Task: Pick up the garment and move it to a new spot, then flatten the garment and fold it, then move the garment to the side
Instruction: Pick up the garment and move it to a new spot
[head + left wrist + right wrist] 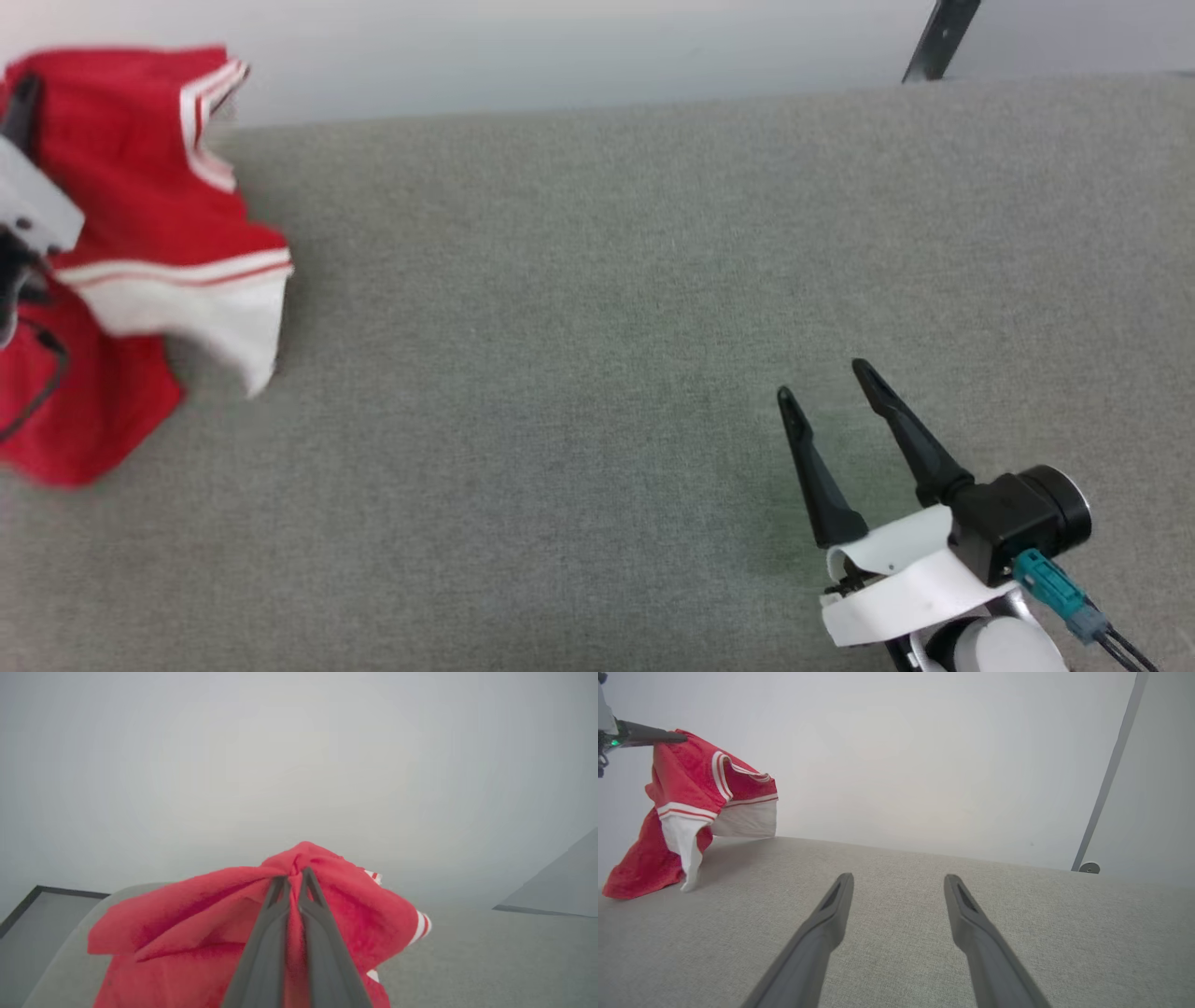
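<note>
A: Left arm?
B: Up at 9 o'clock in the head view. My left fingers (294, 879) are pinched tight on a bunch of the garment (140, 187). It hangs from them, red lower edge touching the counter (597, 327).
A: Right arm?
B: Low at 5 o'clock. My right fingers (823, 381) are spread wide, empty, pointing toward 11, well apart from the garment.

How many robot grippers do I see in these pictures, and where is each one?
2. The left gripper is raised at the far left, shut on the red garment. The right gripper is open above the grey surface at the lower right, holding nothing.
</note>
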{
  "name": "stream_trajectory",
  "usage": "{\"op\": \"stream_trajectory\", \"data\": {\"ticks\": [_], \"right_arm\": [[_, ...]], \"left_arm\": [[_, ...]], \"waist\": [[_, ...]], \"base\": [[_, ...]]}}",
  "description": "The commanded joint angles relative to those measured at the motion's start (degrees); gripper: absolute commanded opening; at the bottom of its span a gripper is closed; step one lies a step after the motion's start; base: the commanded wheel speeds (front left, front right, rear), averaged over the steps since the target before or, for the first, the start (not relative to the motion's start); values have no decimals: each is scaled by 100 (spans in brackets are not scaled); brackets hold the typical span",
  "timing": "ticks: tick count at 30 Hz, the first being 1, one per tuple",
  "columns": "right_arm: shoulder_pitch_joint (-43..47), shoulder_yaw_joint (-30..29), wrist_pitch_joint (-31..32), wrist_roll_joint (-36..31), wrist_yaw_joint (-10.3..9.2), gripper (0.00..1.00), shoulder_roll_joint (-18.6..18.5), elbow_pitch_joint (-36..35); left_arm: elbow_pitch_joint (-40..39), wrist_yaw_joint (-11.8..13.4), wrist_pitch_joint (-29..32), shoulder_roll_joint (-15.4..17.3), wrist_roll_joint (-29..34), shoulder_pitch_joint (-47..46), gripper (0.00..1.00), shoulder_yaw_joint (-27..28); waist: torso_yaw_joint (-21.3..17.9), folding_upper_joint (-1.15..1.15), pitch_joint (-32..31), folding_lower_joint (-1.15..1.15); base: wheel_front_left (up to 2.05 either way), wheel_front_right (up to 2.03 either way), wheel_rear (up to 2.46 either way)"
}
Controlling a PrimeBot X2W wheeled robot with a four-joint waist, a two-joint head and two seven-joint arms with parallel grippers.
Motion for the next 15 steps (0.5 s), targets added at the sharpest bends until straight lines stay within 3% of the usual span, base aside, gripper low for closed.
{"op": "stream_trajectory", "data": {"ticks": [1,9,15], "right_arm": [[97,-58,24,-10,-7,100,-2,-35],[255,-326,16,60,-7,100,-2,-163],[295,-615,-46,128,-7,100,0,-243]], "left_arm": [[-111,10,-164,-35,43,-113,0,-64],[-989,10,-275,-215,29,-426,0,-637],[-1983,11,164,-503,-362,-606,0,-1150]], "waist": [[62,0,-176,0],[-10,0,-270,0],[-197,0,-107,0]], "base": [[0,0,0],[0,0,0],[0,0,0]]}}
